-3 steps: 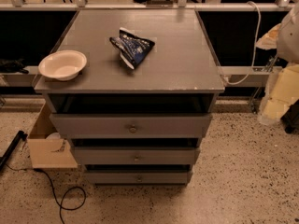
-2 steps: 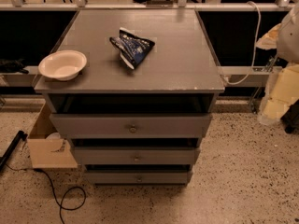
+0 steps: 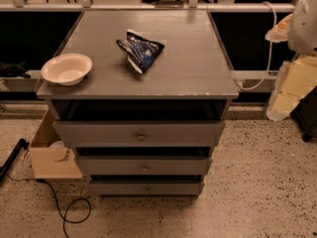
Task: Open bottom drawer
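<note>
A grey cabinet point(image 3: 148, 58) stands in the middle of the camera view with three drawer fronts stacked below its top. The bottom drawer point(image 3: 119, 188) is the lowest and narrowest-looking front, just above the floor, with a small round knob point(image 3: 147, 189) at its centre. Above it are the middle drawer point(image 3: 114, 165) and the top drawer point(image 3: 99, 133). My gripper point(image 3: 293, 83) hangs with the white and cream arm at the right edge of the view, to the right of the cabinet well above tabletop height, well away from the bottom drawer.
On the cabinet top lie a white bowl point(image 3: 67, 68) at the left and a blue snack bag point(image 3: 140, 51) in the middle. An open cardboard box point(image 3: 49, 157) and a black cable point(image 3: 69, 212) lie on the speckled floor at the left. A white cable point(image 3: 267, 48) hangs at the right.
</note>
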Robot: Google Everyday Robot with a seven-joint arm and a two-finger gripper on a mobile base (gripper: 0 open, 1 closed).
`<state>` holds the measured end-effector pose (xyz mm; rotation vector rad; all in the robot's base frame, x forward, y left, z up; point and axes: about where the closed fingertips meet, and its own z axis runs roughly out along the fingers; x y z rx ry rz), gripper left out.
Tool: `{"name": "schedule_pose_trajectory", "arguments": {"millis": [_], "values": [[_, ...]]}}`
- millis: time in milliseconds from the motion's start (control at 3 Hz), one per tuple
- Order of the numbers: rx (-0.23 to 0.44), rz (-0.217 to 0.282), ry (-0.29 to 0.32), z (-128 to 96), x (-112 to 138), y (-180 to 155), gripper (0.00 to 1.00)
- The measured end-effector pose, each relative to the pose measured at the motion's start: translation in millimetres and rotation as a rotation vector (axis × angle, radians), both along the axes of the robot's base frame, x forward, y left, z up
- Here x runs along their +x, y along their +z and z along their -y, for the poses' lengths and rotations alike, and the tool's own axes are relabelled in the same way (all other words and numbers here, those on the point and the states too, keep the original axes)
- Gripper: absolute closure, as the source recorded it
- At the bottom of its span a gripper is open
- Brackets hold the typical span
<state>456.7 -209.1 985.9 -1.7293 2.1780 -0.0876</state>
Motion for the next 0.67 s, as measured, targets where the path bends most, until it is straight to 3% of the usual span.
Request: {"name": "schedule_pose_trajectory", "arguments": {"millis": [333,667], "values": [[0.051,-0.078,-0.040,11.7,12.5,-39.7,0.00],[0.119,-0.211,-0.094,21.6,22.1,-96.6,0.00]]}}
